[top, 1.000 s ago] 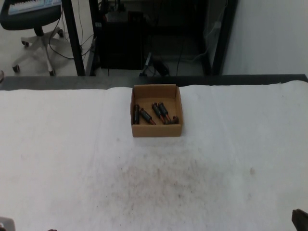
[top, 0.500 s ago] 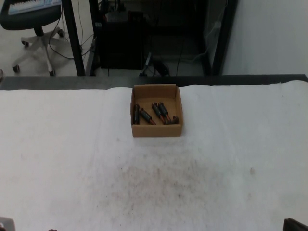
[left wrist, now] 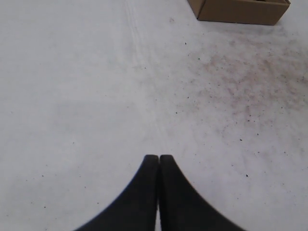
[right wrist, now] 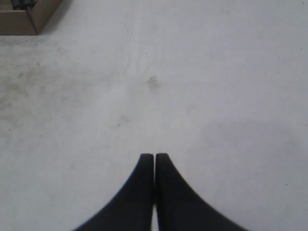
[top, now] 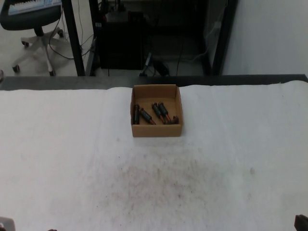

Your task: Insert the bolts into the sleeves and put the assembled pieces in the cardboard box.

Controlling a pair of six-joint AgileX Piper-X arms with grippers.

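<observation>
**Both claws closed and parked, pieces lying in the box**

The cardboard box (top: 157, 131) sits open-topped toward the far middle of the worktop (top: 72, 159), which is covered by a white cloth. It is set square to the bench and about midway between the 2 arms, probably so that either arm can drop a piece in from above.

Inside it lie the assembled pieces (top: 158, 111). They are dark cylinders with reddish ends, flat on the box floor at differing angles and crowded toward the near wall. I count at least 4, but the exact number is hard to tell because some touch or overlap. They lie as dropped things do, not as arranged ones.

The left claw (left wrist: 159, 159) has its 2 fingers pressed together on nothing. It hangs low over the cloth, well apart from the box (left wrist: 240, 12). Between it and the box is a patch of dark speckled smudges (left wrist: 240, 91).

The right claw (right wrist: 154, 156) is the same, fingers pressed together and empty. It is over plain cloth, with a corner of the box (right wrist: 24, 21) far off.

With both claws closed on nothing and held away from the box, this looks like a rest posture. Every bolt-and-sleeve piece I can see is already in the box, so I judge the task done or very nearly so.
</observation>
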